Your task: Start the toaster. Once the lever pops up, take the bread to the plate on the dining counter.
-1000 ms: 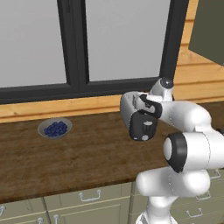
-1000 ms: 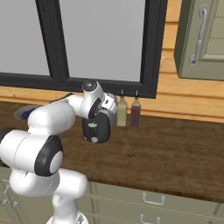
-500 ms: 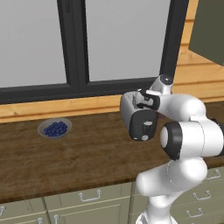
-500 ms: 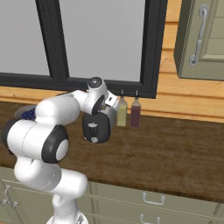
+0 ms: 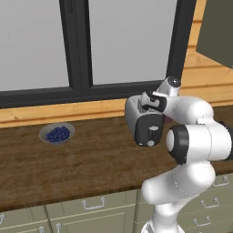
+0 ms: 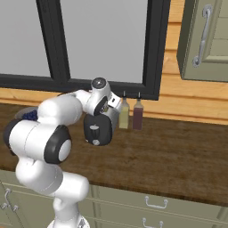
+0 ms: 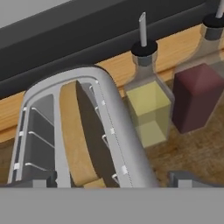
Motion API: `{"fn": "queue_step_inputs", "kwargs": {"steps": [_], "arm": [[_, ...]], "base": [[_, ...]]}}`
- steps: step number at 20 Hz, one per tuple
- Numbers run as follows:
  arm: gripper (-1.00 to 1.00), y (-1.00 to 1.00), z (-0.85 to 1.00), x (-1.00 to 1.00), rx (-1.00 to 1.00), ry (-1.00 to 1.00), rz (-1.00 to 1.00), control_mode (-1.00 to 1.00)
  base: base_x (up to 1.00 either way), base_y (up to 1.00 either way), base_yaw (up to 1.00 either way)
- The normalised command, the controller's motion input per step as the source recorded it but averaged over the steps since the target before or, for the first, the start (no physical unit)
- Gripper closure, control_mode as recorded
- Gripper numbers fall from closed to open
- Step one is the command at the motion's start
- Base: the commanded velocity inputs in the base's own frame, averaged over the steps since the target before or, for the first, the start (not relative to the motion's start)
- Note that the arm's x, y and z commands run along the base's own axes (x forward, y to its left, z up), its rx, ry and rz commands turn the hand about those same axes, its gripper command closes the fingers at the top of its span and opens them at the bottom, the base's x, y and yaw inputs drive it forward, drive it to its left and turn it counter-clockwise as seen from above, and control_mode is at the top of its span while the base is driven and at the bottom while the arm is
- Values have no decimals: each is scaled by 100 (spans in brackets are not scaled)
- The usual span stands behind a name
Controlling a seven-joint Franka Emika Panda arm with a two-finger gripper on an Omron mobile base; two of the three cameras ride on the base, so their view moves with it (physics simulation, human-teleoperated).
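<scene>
The brushed-steel toaster [image 5: 139, 119] stands on the wood worktop below the window, its dark end panel [image 6: 98, 130] facing me. The pale lever [image 5: 153, 131] sits on that panel above the round dial. In the hand view a golden-tan slice of bread [image 7: 75, 133] stands in the toaster's [image 7: 111, 127] right slot. My gripper [image 7: 113, 180] hovers just over the toaster's top, open, with one fingertip [image 7: 40, 181] on each side and nothing held. From the base views the hand [image 5: 151, 102] [image 6: 111, 103] is bent down over the toaster's near part.
A bottle of yellow oil [image 7: 148, 109] [image 6: 124, 116] and a dark red bottle [image 7: 197, 96] [image 6: 137, 116] stand right beside the toaster against the wall. A grey bowl of blueberries [image 5: 57, 134] lies to the left. A wall cabinet [image 6: 205, 40] hangs at upper right.
The arm's elbow has shifted slightly upward and outward while the hand stays over the toaster's top. The toaster and bottles have not moved.
</scene>
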Motion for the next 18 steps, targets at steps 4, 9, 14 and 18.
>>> {"fn": "queue_step_inputs", "kwargs": {"steps": [4,9,14,18], "arm": [[-100,26,-18,3,0,-2,2,-100],[-100,45,-25,2,0,-1,3,-100],[-100,19,-27,23,0,0,0,-100],[-100,0,-34,28,-1,0,0,-100]], "base": [[0,0,0],[0,0,0],[0,0,0],[0,0,0]]}}
